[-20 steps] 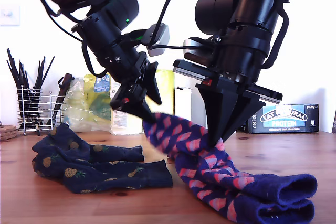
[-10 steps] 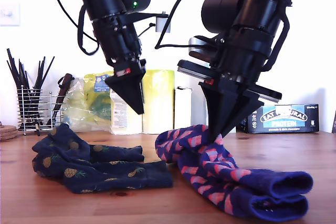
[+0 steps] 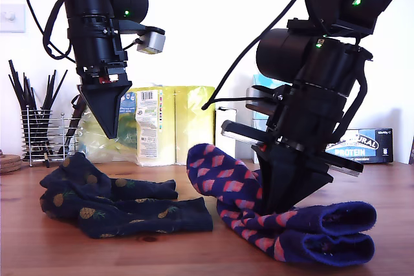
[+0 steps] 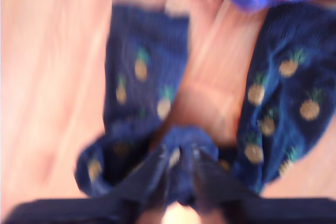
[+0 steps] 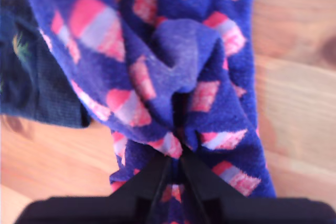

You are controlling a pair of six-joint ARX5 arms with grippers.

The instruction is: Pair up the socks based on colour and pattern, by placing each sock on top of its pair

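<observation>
Fingers (image 5: pixel 176 158) of my second gripper (image 3: pixel 279 203) pinch patterned socks (image 3: pixel 259 214).

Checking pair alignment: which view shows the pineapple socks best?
The exterior view: the pineapple socks lie sharp and whole on the table, overlapping, below my first gripper. The first wrist view shows them from above but blurred. The second wrist view catches only a dark edge.

Light was bright and even, the white wall (image 3: pixel 213 24) behind nearly blown out in the exterior view, which stayed sharp. The first wrist view was heavily blurred throughout. The second wrist view was softer at its edges, crisp mid-frame.
</observation>
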